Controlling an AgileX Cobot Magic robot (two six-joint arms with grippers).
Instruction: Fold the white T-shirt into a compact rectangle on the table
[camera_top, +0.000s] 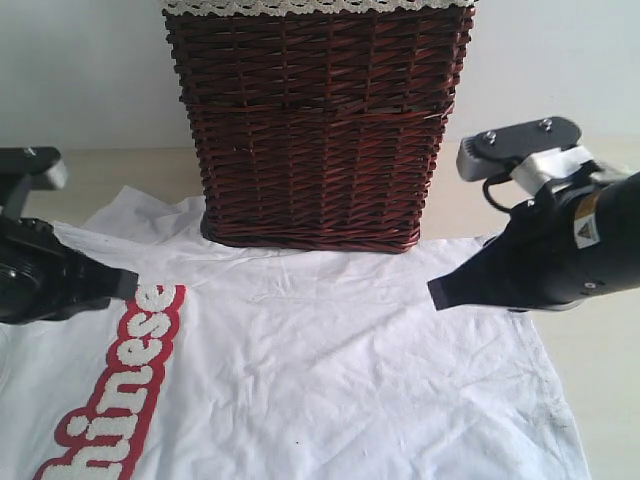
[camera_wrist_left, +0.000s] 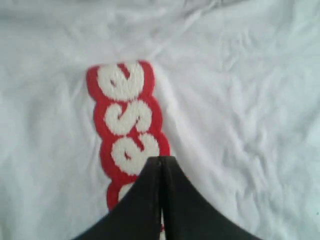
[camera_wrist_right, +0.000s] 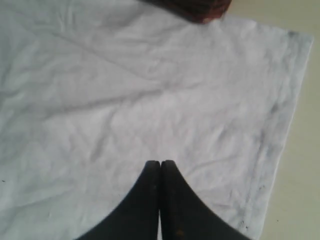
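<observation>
The white T-shirt (camera_top: 330, 350) is spread unfolded; left gripper (camera_wrist_left: 160, 160) and right gripper (camera_wrist_right: 160, 163) are pressed together, empty, and must be opened first.

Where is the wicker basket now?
In the exterior view the wicker basket stands at top centre on the table, its base meeting the upper edge of the spread white T-shirt.
</observation>
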